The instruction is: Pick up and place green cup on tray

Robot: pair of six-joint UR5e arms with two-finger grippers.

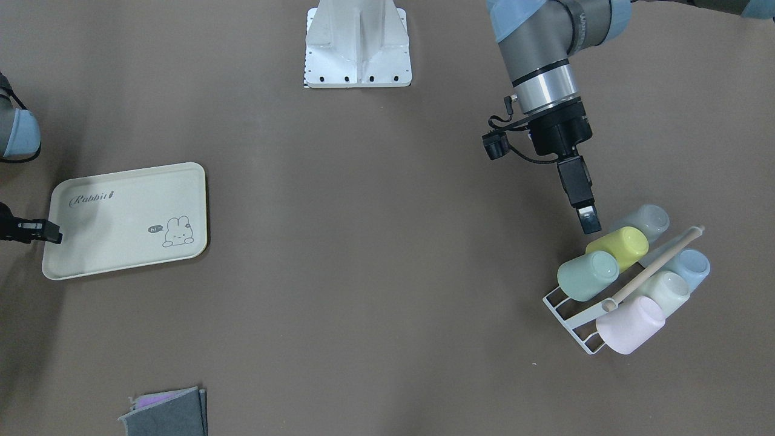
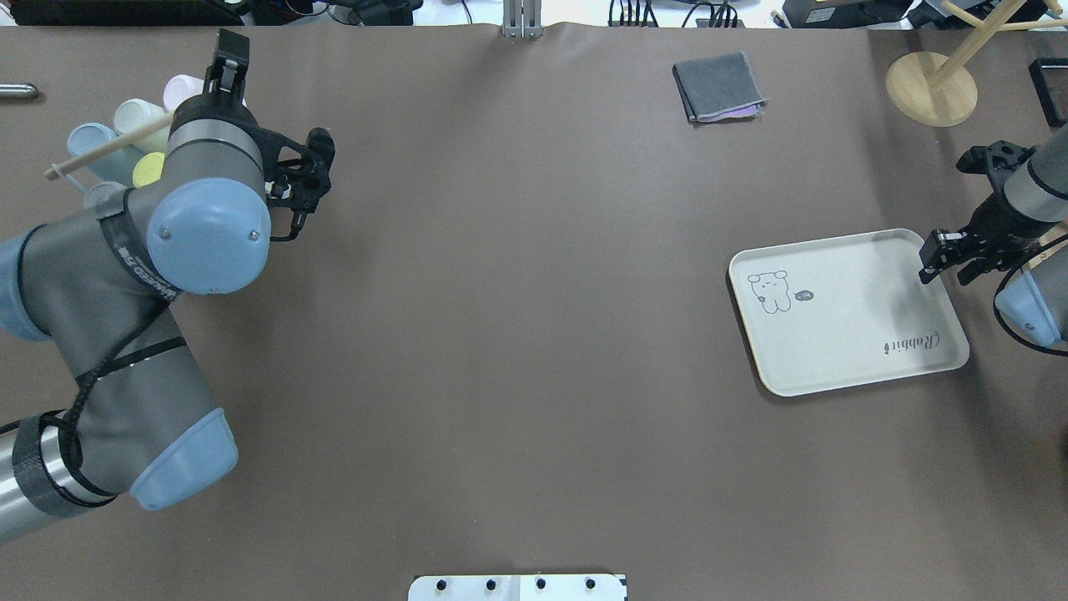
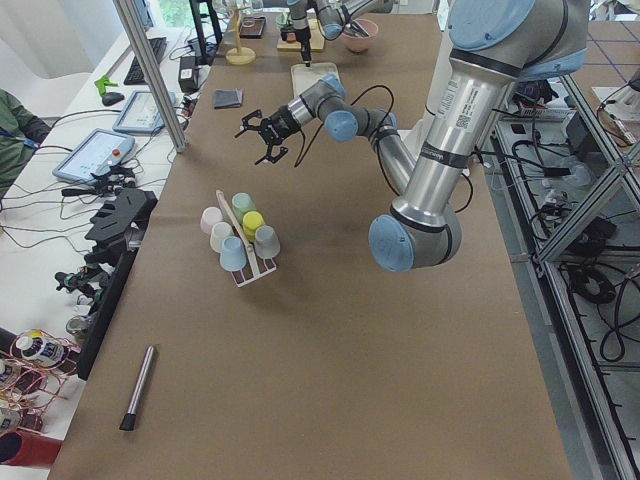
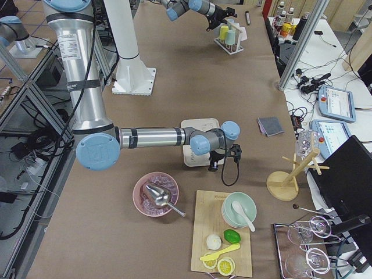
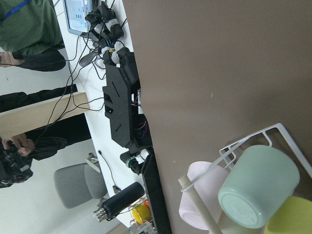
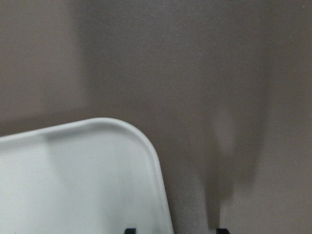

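Note:
The green cup (image 1: 587, 275) stands upside down on the white wire rack (image 1: 566, 306), at the rack's end next to the yellow cup (image 1: 620, 247). It also shows in the left wrist view (image 5: 258, 187), bottom towards the camera. My left gripper (image 1: 590, 226) is open and empty; it hangs above the rack, just beside the yellow cup and a little short of the green cup. The cream tray (image 1: 121, 239) lies at the table's other end. My right gripper (image 2: 947, 263) is open and empty at the middle of the tray's short side, one fingertip on each side of the rim.
The rack also holds pink (image 1: 629, 324), whitish-green (image 1: 666, 290), blue (image 1: 690, 266) and grey (image 1: 648, 219) cups under a wooden handle (image 1: 657, 263). A folded grey cloth (image 2: 719, 86) and a wooden stand (image 2: 930, 88) are at the far edge. The robot's base (image 1: 357, 45) is mid-table.

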